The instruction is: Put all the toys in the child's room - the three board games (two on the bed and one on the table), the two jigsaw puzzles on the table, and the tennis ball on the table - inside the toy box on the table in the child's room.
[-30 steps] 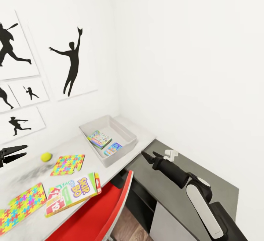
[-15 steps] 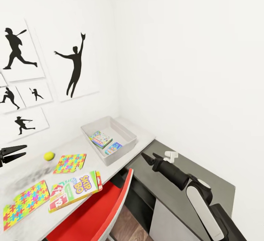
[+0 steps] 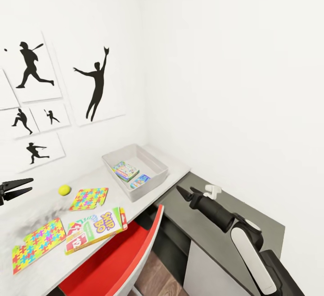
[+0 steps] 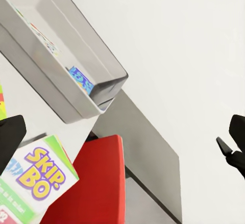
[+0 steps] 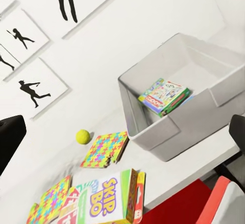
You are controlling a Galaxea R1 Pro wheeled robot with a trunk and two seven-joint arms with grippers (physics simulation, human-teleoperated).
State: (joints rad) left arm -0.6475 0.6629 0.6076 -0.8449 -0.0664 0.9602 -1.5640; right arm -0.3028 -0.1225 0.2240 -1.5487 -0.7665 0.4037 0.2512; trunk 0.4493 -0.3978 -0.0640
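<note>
Fingers: left gripper (image 3: pixel 17 187) and right gripper (image 3: pixel 188 193) parted, empty. Toy box (image 3: pixel 158 163), matte grey, flared: two glossy board games inside. Beside it on white table (image 3: pixel 180 165): Skip-Bo box (image 3: pixel 95 229), two mosaic puzzles (image 3: pixel 89 198), tennis ball (image 3: pixel 64 190); red chair (image 3: pixel 121 260) in front

The white-and-green board game (image 3: pixel 95 229) reads "SKIP BO".

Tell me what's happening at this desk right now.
A two-armed robot is tidying toys into the shallow light-grey toy box, which holds two printed game boxes. On the white desk lie the white-and-green Skip-Bo box, two pastel mosaic puzzle slabs and the small yellow-green ball. The left gripper and right gripper hang open, holding nothing.
</note>
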